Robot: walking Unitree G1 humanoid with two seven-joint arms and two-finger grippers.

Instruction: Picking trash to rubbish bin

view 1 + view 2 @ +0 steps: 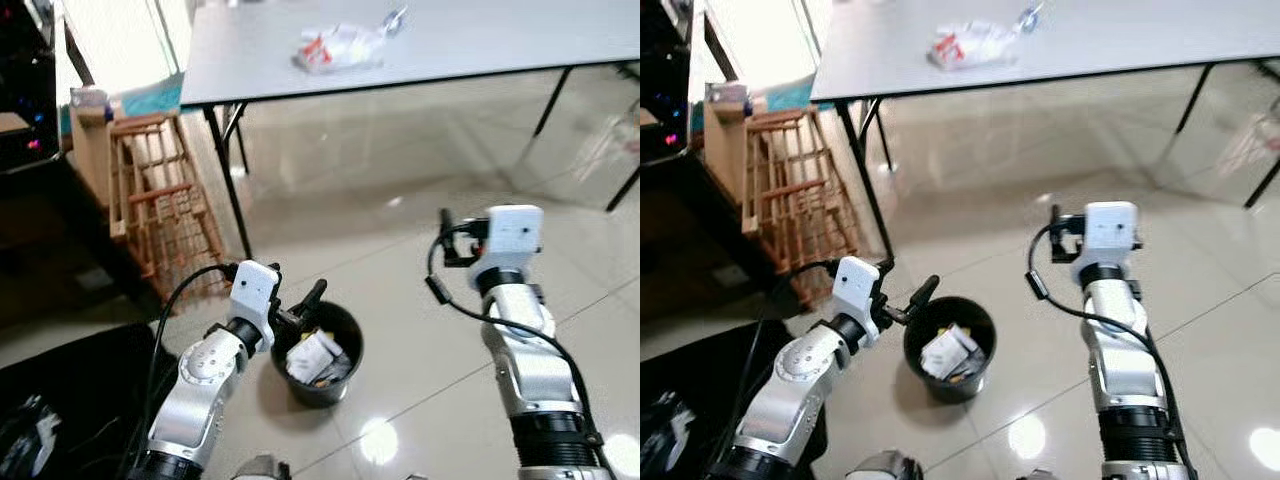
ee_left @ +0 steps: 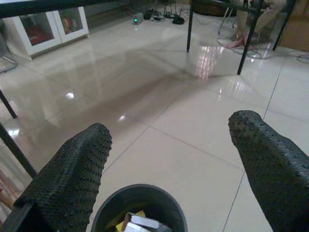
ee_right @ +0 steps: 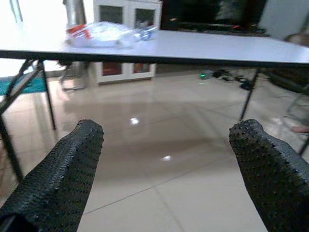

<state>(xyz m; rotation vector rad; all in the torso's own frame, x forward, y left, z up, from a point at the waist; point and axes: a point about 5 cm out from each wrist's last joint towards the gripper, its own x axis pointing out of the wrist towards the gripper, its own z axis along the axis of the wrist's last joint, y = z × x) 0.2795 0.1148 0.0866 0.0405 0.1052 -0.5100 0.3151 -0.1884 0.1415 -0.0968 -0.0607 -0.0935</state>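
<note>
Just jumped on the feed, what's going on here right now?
The robot stands over a black bin on the tiled floor; there is already some trash in it. Its left gripper hangs open well above the bin, holding nothing. The right gripper is open too, raised and pointed toward the grey table, where a crumpled plastic bag lies, not yet picked up.

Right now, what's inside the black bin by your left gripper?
The black bin holds crumpled white paper or packaging with a bit of yellow. What lies beneath it is covered. The left gripper hovers open well above the bin, holding nothing.
</note>
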